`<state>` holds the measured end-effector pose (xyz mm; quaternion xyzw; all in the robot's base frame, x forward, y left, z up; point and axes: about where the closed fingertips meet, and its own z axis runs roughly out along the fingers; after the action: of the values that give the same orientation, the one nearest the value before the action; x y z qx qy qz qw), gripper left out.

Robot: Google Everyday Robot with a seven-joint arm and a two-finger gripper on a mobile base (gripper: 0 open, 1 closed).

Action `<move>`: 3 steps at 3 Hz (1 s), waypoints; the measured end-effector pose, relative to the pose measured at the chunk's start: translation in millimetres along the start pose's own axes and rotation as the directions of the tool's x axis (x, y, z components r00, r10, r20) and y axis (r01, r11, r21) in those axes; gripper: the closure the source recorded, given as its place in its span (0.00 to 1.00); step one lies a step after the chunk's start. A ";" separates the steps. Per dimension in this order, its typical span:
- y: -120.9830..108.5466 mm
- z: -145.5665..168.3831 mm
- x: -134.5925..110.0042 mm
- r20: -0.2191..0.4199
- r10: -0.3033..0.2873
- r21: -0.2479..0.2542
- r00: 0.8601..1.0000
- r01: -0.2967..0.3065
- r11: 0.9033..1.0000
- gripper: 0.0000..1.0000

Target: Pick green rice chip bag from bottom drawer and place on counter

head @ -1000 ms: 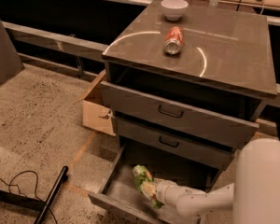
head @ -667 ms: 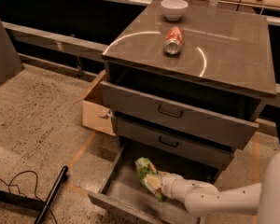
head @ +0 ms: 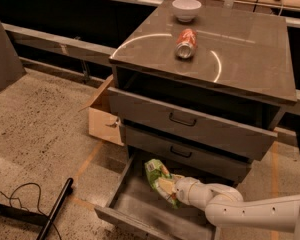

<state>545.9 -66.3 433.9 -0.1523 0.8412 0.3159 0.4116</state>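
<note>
**Camera view, looking down on the drawer cabinet.** The gripper (head: 171,188), at the end of a white arm (head: 240,209) entering from the lower right, is seen over the open bottom drawer (head: 121,219). Its jaws are clenched on the middle of the green rice chip bag (head: 156,173). The bag is held tilted, clear of the drawer floor, with its upper end near the lower front edge of the middle drawer (head: 180,151). Open grey floor is seen left of and in front of the bag, bounded by the drawer's left wall and front rim. The top drawer (head: 190,125) is partly drawn out and overhangs the space above the bag. On the counter (head: 255,54), a soda can (head: 185,43) lies on its side within the white arc (head: 140,37), and a white bowl (head: 186,8) stands near the rear edge. Open surface is seen to the right of the can. A cardboard box (head: 102,120) stands against the cabinet's left side, and a black pole (head: 55,210) lies near the drawer's front left corner
</note>
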 end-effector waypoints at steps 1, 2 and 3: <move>3.7 -21.8 -22.4 0.065 -0.021 0.000 0.998 0.021 1.000 1.00; 18.8 -54.4 -50.3 0.141 -0.056 -0.022 0.988 0.060 0.998 1.00; 38.7 -86.2 -79.7 0.182 -0.111 -0.054 0.977 0.123 0.991 1.00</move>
<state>523.5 -94.1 552.2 -0.1861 0.7797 0.3308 0.4981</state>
